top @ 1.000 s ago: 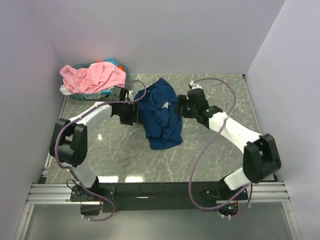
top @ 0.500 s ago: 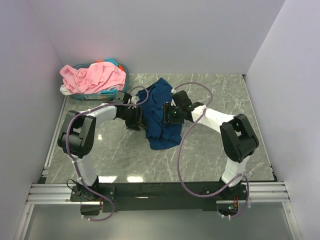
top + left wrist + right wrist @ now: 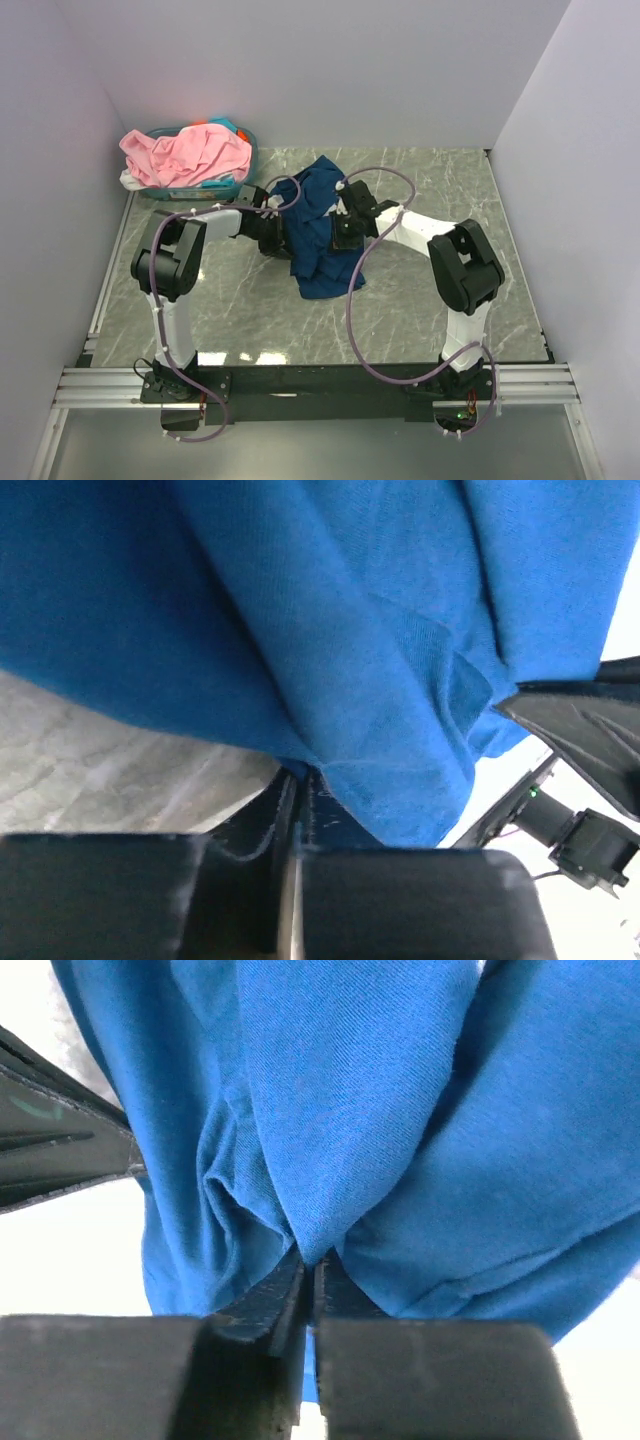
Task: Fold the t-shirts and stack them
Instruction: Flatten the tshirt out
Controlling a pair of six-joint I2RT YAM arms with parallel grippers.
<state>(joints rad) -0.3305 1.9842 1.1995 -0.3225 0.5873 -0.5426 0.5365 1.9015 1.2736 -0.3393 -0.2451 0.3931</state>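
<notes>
A crumpled navy blue t-shirt (image 3: 320, 235) lies on the marble table between the two arms. My left gripper (image 3: 285, 236) is shut on a fold at its left edge; the left wrist view shows blue cloth (image 3: 380, 680) pinched at the left gripper (image 3: 300, 772). On the shirt's right side my right gripper (image 3: 338, 232) is shut too, and in the right wrist view a ridge of cloth (image 3: 340, 1110) runs down into the right gripper (image 3: 310, 1258). A pink t-shirt (image 3: 190, 153) is heaped on the basket at the back left, with a pale garment (image 3: 131, 179) under it.
The teal plastic basket (image 3: 205, 187) stands at the back left corner, close to the left arm's elbow. White walls close in the table on three sides. Purple cables (image 3: 385, 180) loop above both arms. Bare marble (image 3: 420, 300) lies in front of the shirt.
Both grippers moved inward onto the navy shirt from either side and shut on its cloth. The arms' elbows swung in toward the middle.
</notes>
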